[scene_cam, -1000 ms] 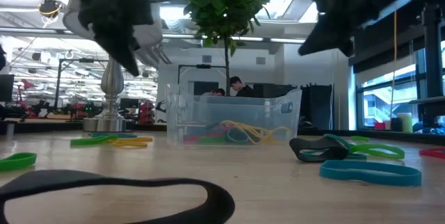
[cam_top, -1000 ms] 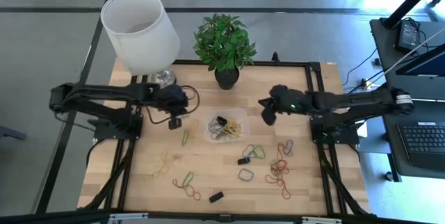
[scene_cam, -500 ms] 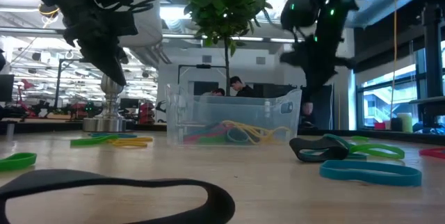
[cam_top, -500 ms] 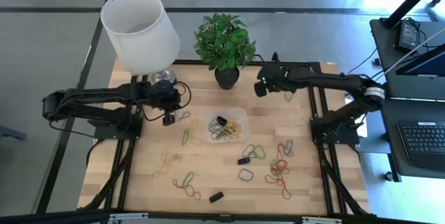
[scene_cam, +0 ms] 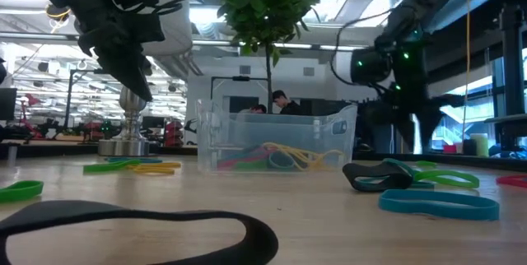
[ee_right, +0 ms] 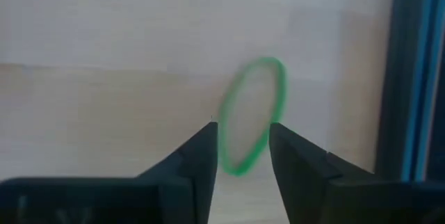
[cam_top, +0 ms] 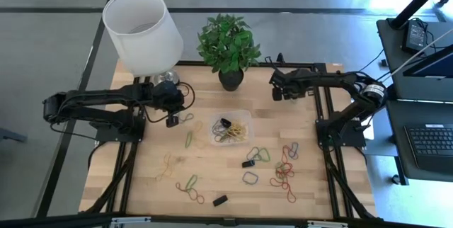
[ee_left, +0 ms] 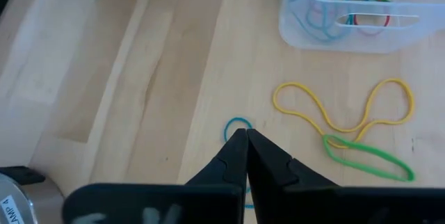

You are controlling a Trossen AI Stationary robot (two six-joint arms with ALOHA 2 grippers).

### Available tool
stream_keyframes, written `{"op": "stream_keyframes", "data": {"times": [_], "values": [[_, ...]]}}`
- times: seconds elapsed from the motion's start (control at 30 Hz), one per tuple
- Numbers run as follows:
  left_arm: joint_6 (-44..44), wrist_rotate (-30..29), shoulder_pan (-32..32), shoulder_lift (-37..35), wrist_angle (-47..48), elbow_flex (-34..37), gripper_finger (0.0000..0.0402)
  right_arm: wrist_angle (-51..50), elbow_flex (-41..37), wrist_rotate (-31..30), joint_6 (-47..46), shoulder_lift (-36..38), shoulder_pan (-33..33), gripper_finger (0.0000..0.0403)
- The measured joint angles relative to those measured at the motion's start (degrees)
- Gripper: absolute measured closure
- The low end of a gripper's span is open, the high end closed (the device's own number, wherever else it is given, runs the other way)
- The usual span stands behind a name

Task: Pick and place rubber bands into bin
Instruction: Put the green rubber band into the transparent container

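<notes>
Wooden table [cam_top: 212, 178] carried scattered rubber bands [cam_top: 283, 168]; mid-table, the clear bin [cam_top: 231, 130] held several. Left gripper [cam_top: 170, 121] hovered pinched shut, empty; right gripper [ee_right: 241, 156] spread over a green band [ee_right: 254, 113] near the far right corner.

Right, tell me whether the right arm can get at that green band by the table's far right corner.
Probably yes. The right claw is open and hangs right over the green band, which lies flat on bare wood with nothing between; only the table's edge rail runs close beside it.

The table [cam_top: 212, 150] is seen whole from straight overhead; the bin [scene_cam: 276, 141] is viewed level from the tabletop, and both wrist views are aimed closely downward.
</notes>
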State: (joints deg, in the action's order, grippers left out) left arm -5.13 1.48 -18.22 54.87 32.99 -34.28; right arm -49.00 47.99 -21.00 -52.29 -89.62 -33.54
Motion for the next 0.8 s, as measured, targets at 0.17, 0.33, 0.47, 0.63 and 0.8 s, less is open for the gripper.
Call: {"op": "stream_keyframes", "data": {"times": [0.17, 0.33, 0.47, 0.63, 0.8], "values": [[-0.1, 0.0, 0.0, 0.0, 0.0, 0.0, 0.0398, 4.1, -5.8, 2.8, -0.1, 0.0, -0.8, 0.0263], [-0.1, 0.0, 0.0, 0.0, -0.3, 0.0, 0.0398, 11.5, -11.0, 3.9, 0.2, 0.9, -0.7, 0.0280], [0.2, 0.0, 0.0, 0.0, -1.1, 0.0, 0.0398, 12.2, -11.4, 3.3, 2.1, 1.0, 0.3, 0.0337], [2.9, 0.0, 0.1, 0.0, -3.4, 0.0, 0.0398, 11.9, -10.6, 3.8, 6.1, 1.7, 1.1, 0.0391], [3.0, 0.0, 0.1, 0.0, -3.6, 0.0, 0.0398, 10.3, -9.1, 6.0, 7.6, 3.5, 1.5, 0.0399]]}}
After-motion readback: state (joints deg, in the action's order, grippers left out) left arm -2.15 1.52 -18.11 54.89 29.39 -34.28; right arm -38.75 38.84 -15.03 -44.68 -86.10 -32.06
